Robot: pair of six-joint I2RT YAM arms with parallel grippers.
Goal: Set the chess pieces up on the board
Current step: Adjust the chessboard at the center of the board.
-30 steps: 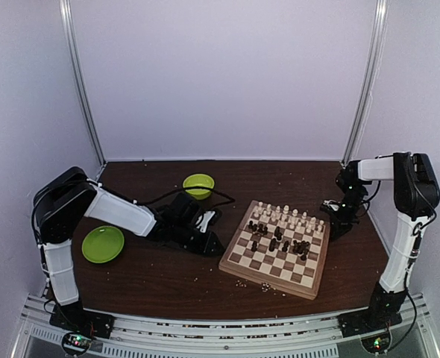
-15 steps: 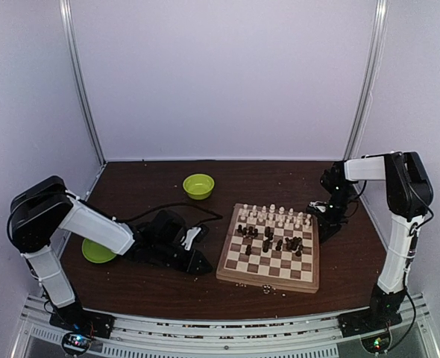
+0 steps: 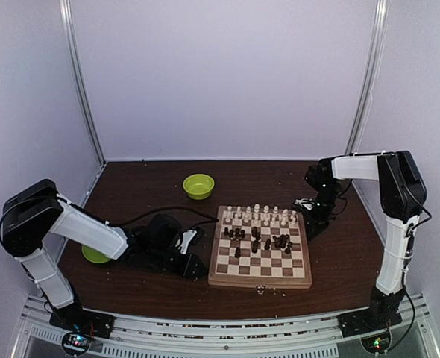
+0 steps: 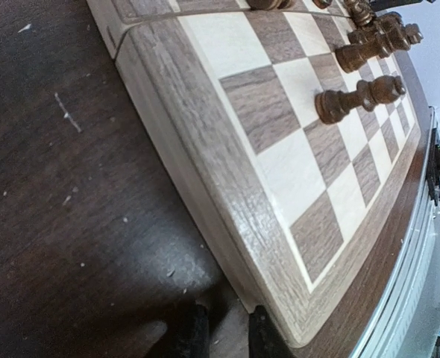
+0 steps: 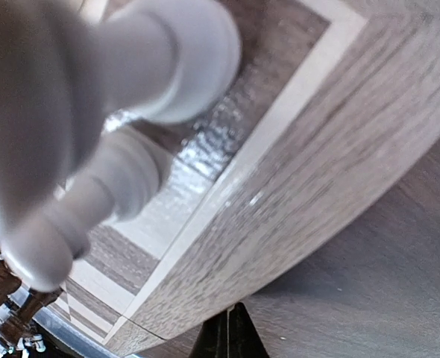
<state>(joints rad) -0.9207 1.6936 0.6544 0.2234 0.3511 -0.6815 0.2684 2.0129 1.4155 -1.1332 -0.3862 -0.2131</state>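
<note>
The board (image 3: 259, 283) lies square to the table's edges, right of centre. Cream-white chess pieces (image 3: 257, 214) stand in a row along its far side. Dark chess pieces (image 3: 257, 237) cluster in the middle rows. My left gripper (image 3: 198, 267) lies low on the table at the board's near left corner. In the left wrist view the left gripper (image 4: 227, 335) is narrowly open with only table between the fingertips, beside the board's rim (image 4: 227, 171). My right gripper (image 3: 308, 227) is at the far right corner. In the right wrist view the right gripper (image 5: 227, 335) is shut, against the board's edge (image 5: 317, 149).
A lime-green bowl (image 3: 198, 185) stands at the back, left of centre. A lime-green plate (image 3: 93, 255) lies partly under my left arm. Pale crumbs (image 3: 261, 289) lie by the board's front edge. A black cable (image 3: 168, 211) runs over the table towards the left arm.
The board has slid left and turned from a skewed angle to square with the table. Both grippers moved left with it, each staying at its own corner.
</note>
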